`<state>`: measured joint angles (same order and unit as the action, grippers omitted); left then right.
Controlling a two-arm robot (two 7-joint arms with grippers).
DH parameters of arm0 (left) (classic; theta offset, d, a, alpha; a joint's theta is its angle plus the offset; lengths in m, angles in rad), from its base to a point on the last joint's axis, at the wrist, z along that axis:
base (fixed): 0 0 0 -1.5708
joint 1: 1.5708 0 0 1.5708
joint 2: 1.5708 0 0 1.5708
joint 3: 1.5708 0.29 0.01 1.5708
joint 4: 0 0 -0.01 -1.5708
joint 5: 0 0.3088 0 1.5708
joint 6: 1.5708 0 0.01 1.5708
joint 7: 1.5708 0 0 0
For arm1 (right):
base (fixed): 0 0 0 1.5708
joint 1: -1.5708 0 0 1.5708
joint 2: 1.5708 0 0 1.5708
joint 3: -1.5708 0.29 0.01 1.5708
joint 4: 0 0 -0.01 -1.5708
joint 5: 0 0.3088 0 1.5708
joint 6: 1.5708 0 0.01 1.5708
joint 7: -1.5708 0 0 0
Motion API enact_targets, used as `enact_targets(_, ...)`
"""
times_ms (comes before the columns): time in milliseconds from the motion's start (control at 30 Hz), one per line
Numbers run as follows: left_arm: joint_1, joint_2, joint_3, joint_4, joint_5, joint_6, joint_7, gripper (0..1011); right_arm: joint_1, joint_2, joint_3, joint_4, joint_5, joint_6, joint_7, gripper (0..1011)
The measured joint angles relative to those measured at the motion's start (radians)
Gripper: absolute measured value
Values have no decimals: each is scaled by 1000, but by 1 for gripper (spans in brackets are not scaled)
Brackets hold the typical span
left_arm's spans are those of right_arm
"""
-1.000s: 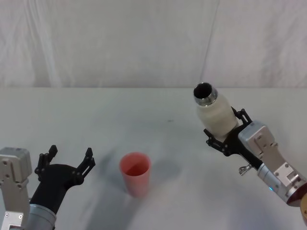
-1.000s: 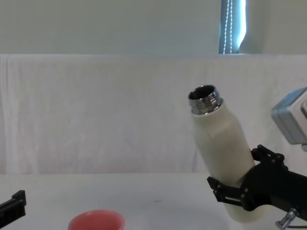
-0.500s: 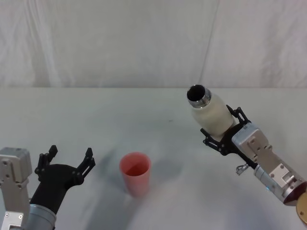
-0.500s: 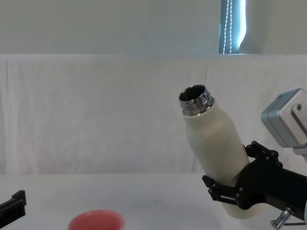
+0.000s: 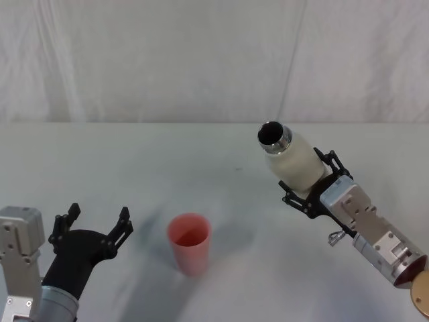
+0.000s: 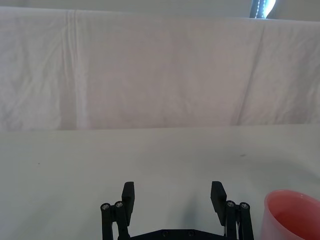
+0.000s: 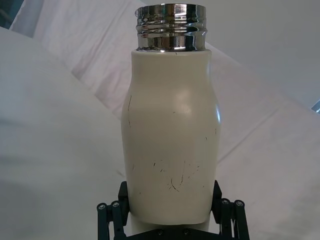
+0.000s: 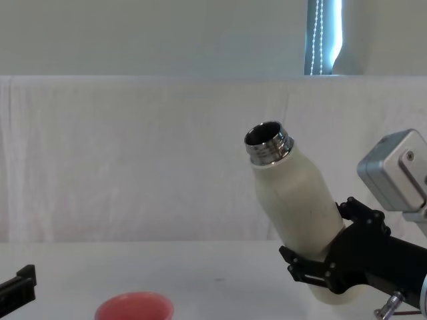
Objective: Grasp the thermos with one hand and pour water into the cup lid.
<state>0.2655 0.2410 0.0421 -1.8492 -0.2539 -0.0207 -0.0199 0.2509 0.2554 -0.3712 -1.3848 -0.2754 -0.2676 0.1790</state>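
head view: right end effector (image 5: 310,192) clamps the tilted thermos (image 5: 293,159) above the desk (image 5: 201,154); cup lid (image 5: 189,243) stands apart, left end effector (image 5: 94,224) spread wide.

Cream thermos (image 5: 295,163) (chrome neck), pink cup lid (image 5: 189,242)

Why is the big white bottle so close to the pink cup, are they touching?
Apart. In the head view the thermos, held up in the right tool, hangs off to one side of the cup lid, with bare table between them.

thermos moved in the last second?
Yes. Held in the right gripper, the thermos has shifted left toward the cup lid and tipped further that way; the lid stayed put.
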Motion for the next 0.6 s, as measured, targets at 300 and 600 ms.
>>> enact_targets(300, 0, 0, 0, 0, 0, 0, 0, 1001, 15, -9, -10, 20, -23, -8, -11, 951)
enact_targets(600, 0, 0, 0, 0, 0, 0, 0, 1001, 36, -15, -27, 40, -59, -19, -26, 951)
